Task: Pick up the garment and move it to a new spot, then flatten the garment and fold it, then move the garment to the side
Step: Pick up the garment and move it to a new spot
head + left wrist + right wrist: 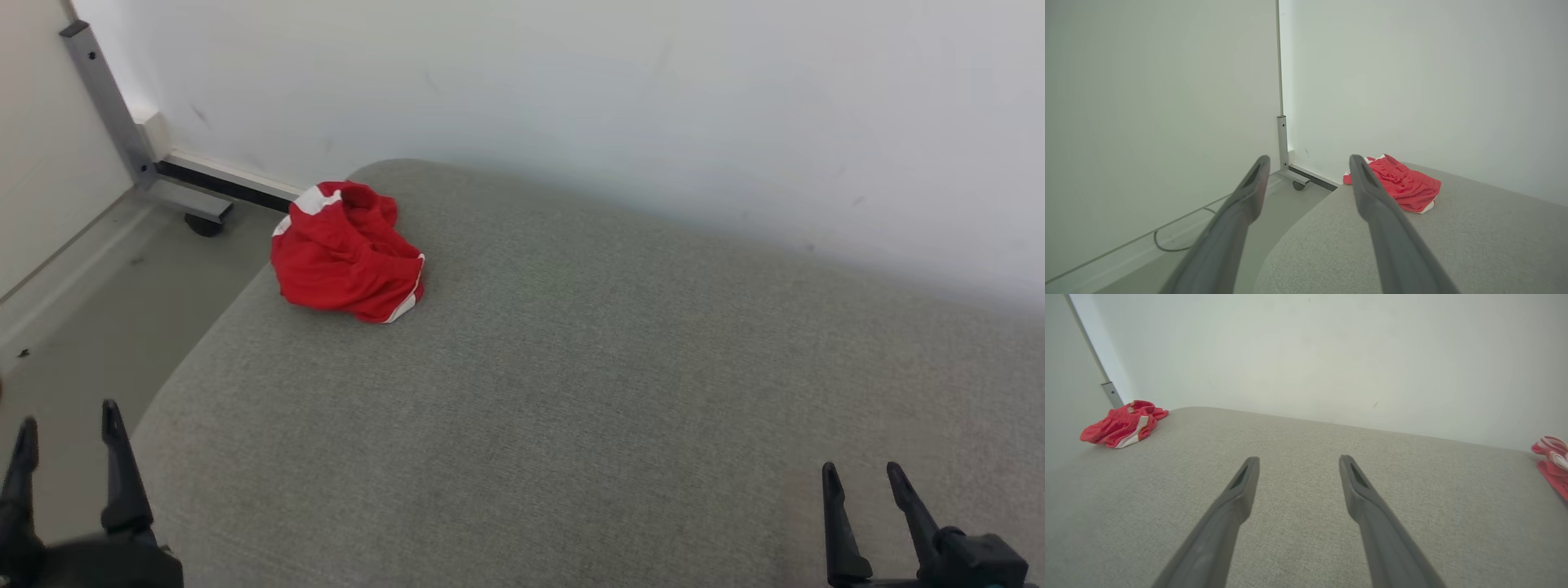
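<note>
A red garment (347, 251) with white trim lies crumpled near the far left corner of the grey cushioned surface (588, 392). It also shows in the left wrist view as a red garment (1404, 185) and at the far left of the right wrist view (1120, 424). My left gripper (69, 425) stands open at the lower left, over the cushion's left edge, well short of the garment. My right gripper (864, 472) is open at the lower right, far from the garment. Both hold nothing; the left gripper (1308, 161) and right gripper (1298, 459) show spread fingers.
A white wall (620, 106) runs right behind the cushion. Left of the cushion lies bare floor (106, 327) with a metal frame leg on a caster (204, 220) and a cable (1167, 245). Another red and white cloth (1553, 461) lies at the cushion's far right.
</note>
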Robot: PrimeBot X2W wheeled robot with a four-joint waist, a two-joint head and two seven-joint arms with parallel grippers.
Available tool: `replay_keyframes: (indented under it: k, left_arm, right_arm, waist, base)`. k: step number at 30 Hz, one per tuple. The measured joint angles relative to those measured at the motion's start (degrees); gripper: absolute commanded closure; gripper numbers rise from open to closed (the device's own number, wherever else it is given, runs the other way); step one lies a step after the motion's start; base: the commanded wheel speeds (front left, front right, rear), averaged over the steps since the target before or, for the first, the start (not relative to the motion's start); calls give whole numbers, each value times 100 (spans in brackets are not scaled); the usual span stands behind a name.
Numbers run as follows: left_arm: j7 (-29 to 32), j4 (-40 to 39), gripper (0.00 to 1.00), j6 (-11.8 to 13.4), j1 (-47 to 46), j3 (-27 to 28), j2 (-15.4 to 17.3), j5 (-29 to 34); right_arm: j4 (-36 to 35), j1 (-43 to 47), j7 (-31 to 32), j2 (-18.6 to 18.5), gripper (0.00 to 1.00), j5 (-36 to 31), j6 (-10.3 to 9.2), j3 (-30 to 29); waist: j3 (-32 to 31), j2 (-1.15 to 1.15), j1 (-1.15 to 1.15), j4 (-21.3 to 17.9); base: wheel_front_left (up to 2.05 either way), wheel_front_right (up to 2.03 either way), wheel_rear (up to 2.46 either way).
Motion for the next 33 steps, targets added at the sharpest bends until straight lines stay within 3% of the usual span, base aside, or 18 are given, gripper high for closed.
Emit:
replay_keyframes:
  k: [9, 20, 28, 33]
  left_arm:
    - [-122, 1126, 0, -453, -1884, 375, 279, -461]
    - [110, 2635, 0, -854, -3829, 608, 946, -710]
    - [420, 4220, 0, -1256, -4815, 453, 1344, -714]
    - [772, 5180, 0, -1475, -5181, 189, 1356, -658]
  right_arm:
    - [-724, -366, 319, -74, 0, -212, 0, -191]
    - [-1526, -687, 495, -183, 0, -230, -1, -363]
    - [-1984, -703, 605, -249, 0, -235, -1, -565]
    - [-2179, -703, 672, -279, 0, -234, -1, -639]
  waist:
    - [436, 0, 0, -727]
    - [1541, 1, 1, -1681]
    - [2322, 1, 2, -2267]
    - [2747, 1, 2, -2531]
  base:
    - [0, 0, 0]
    - [0, 0, 0]
    - [0, 0, 0]
    - [0, 0, 0]
